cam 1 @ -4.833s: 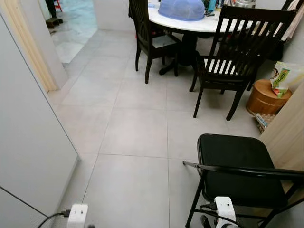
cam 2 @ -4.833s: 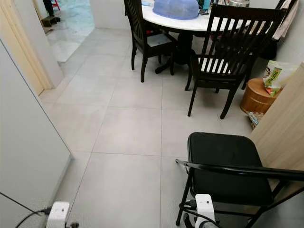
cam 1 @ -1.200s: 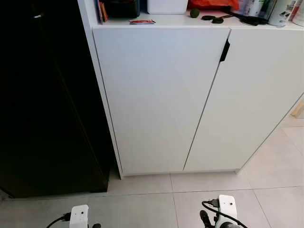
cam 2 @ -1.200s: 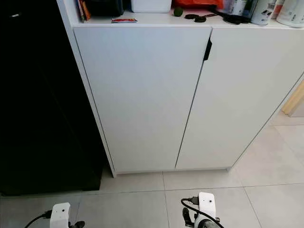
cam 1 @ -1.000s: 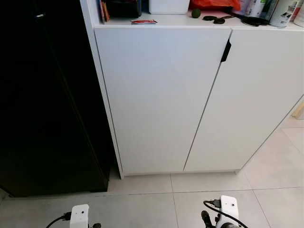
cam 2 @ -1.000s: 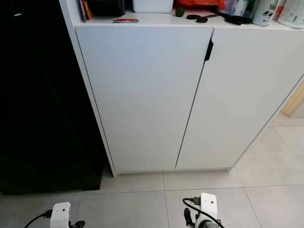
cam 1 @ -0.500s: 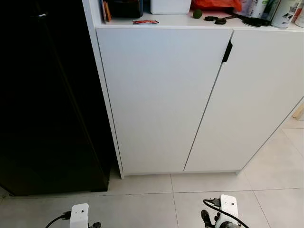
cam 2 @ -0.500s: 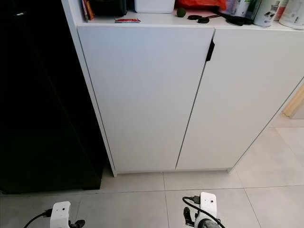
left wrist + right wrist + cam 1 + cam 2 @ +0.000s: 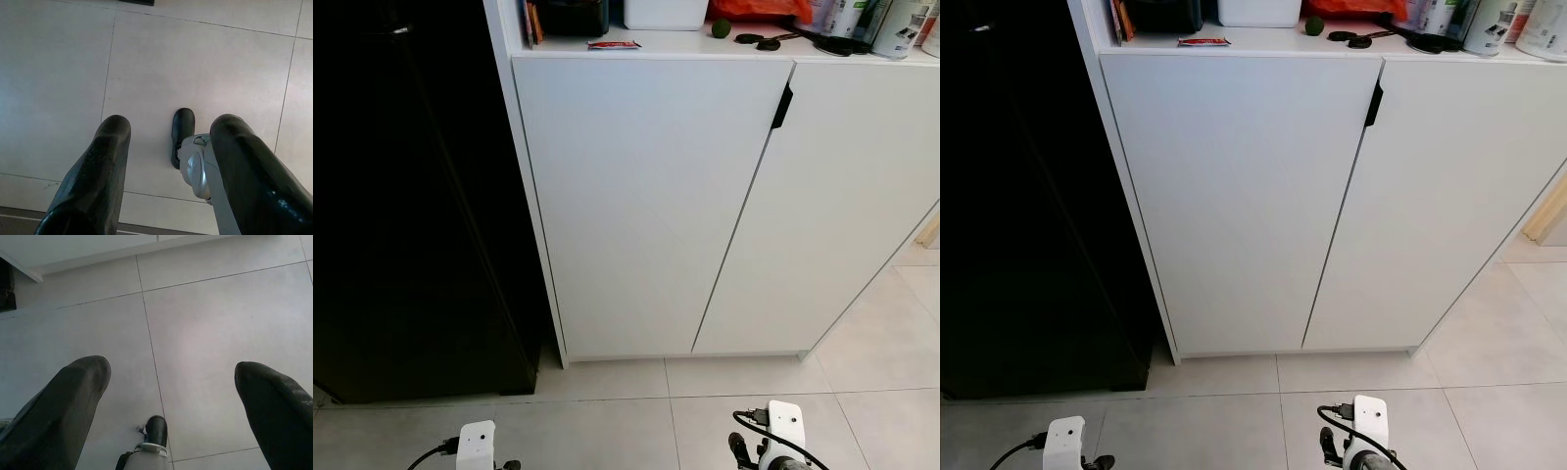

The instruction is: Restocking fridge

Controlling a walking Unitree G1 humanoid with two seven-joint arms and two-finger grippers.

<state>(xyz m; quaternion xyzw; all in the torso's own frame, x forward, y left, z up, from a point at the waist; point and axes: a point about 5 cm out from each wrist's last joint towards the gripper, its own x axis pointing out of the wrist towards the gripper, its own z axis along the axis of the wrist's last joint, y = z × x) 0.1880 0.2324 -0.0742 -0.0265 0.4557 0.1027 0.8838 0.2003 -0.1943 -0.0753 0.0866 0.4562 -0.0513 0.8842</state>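
A tall black fridge stands shut at my left, its front dark and glossy. Beside it is a white two-door cabinet with a black notch handle between the doors. Both arms hang low at my sides, their white wrist housings at the bottom edge of the eye views. My left gripper is open above the floor tiles with nothing between its fingers. My right gripper is open too, empty, pointing down at the tiles near the cabinet's foot.
On the cabinet top sit a red packet, a green lime, black sunglasses, a white box and several bottles and cans. Grey floor tiles lie before the cabinet. My base's wheels show below the grippers.
The view has barely changed over the last second; the fridge and cabinet stay shut. About five seconds ago I faced a dining table and chairs instead.
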